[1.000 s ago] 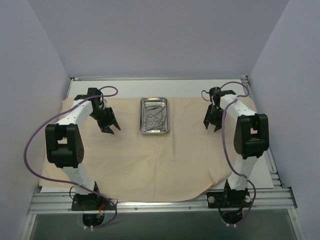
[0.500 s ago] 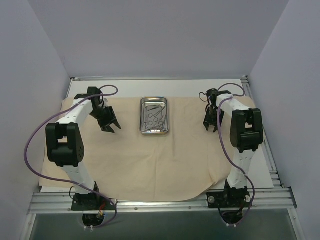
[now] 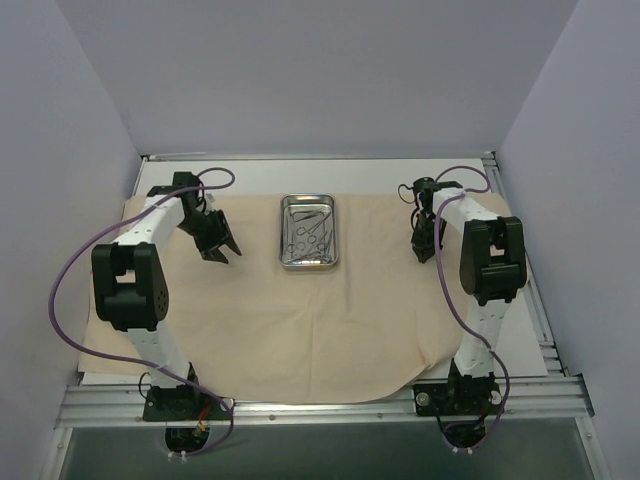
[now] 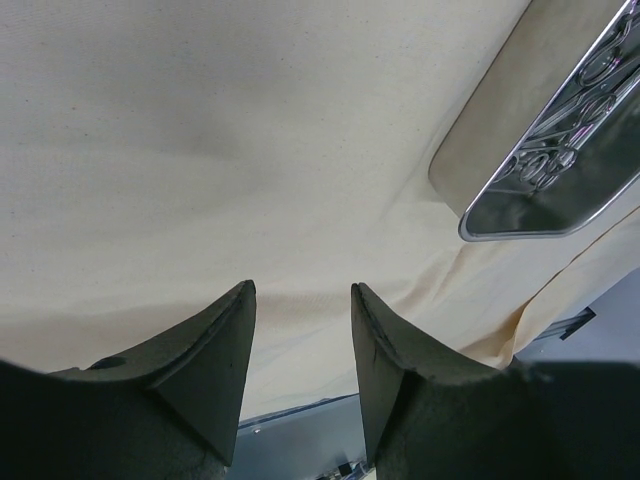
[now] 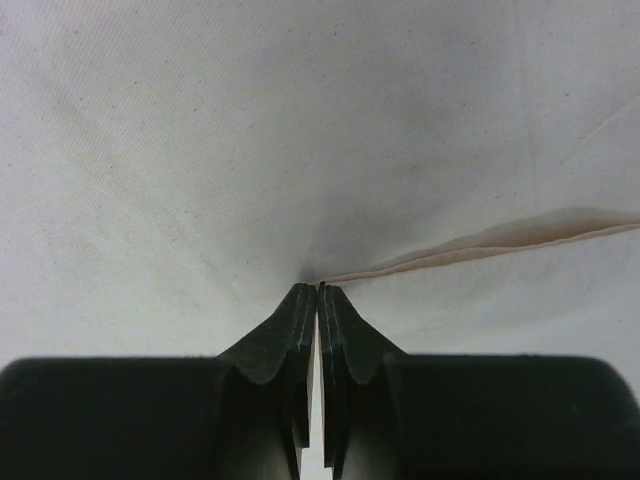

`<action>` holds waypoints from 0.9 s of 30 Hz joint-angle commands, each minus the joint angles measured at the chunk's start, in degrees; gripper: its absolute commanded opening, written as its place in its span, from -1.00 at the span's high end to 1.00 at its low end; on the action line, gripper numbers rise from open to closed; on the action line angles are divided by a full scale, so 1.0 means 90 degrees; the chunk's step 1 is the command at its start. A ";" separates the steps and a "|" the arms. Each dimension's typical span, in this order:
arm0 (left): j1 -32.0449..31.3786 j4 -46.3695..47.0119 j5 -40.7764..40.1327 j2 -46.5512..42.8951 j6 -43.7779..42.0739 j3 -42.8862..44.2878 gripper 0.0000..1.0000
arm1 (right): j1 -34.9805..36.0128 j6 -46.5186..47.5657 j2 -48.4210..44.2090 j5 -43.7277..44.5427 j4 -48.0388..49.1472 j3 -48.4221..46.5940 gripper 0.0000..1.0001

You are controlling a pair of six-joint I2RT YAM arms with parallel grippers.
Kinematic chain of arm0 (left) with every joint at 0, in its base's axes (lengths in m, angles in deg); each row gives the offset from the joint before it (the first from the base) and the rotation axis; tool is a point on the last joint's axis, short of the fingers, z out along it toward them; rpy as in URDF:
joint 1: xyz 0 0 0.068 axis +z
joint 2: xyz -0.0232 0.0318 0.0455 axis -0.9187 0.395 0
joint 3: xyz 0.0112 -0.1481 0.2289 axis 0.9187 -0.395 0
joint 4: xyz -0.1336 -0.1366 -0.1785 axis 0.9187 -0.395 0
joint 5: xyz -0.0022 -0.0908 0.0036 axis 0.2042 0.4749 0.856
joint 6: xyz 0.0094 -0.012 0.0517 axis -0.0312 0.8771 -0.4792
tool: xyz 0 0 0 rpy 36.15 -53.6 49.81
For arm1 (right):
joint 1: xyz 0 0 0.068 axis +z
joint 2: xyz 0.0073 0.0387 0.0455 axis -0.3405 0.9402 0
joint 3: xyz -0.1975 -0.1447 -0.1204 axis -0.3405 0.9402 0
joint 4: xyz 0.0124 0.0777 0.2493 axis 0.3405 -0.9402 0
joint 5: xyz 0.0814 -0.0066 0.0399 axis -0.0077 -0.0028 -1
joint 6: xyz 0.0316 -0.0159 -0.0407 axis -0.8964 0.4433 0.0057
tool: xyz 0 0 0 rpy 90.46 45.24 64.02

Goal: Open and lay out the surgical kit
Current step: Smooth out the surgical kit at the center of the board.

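Cloth (image 3: 300, 330) being pinched on the right, tray (image 3: 309, 266) sitting on it at far centre.
A fold of the cloth is being clamped between the closed jaws of the right gripper (image 5: 318, 290). The left gripper (image 4: 300, 295) is being held parted above the cloth, left of the tray; the instruments (image 3: 306, 232) are lying in it.

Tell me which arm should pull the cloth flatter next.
Right, probably. The right gripper is closed on a pinched crease of the cloth wrap; the left gripper hangs open over flat cloth, gripping nothing.
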 commanded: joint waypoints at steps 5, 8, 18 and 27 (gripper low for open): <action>0.0100 0.0018 0.0131 0.0053 -0.0235 0.0366 -0.04 | -0.0070 -0.0115 -0.0347 0.0479 -0.0618 -0.0121 1.00; 0.0110 0.0037 0.0063 0.0005 -0.0264 0.0366 -0.04 | -0.0314 -0.0153 -0.1028 0.0636 -0.0872 -0.0072 1.00; 0.0422 0.0203 0.0217 -0.0288 -0.0284 0.0025 -0.03 | -0.2637 -0.0798 -0.4788 0.1037 -0.2308 0.1382 1.00; 0.0862 0.0213 0.0384 -0.0337 -0.0176 -0.0229 -0.03 | -0.3088 -0.0954 -0.6987 -0.0161 -0.3227 0.1589 0.67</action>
